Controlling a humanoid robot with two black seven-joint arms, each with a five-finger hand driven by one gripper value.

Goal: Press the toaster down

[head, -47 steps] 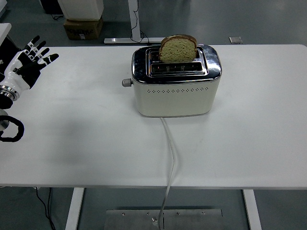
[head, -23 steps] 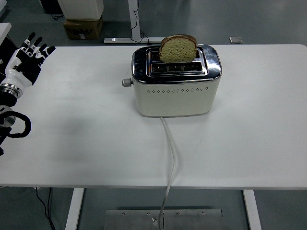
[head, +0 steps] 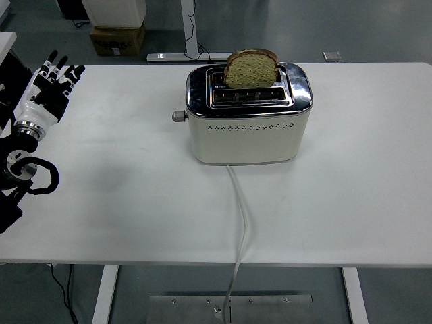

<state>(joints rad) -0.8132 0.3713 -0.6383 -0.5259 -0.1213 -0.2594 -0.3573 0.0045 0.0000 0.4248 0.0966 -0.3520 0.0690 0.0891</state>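
The left hand [head: 48, 91], fingers spread and empty, stood at the frame's left edge; the toaster [head: 246, 116], upper centre, presented its lever [head: 178, 116] toward that hand, well apart.

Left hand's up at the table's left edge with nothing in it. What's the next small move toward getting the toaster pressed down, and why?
Probably sweep the left hand rightward toward the lever knob on the toaster's left end. The hand is open and well apart from the toaster, the knob sits high, and the bread slice stands tall out of the far slot, so nothing is pressed yet.
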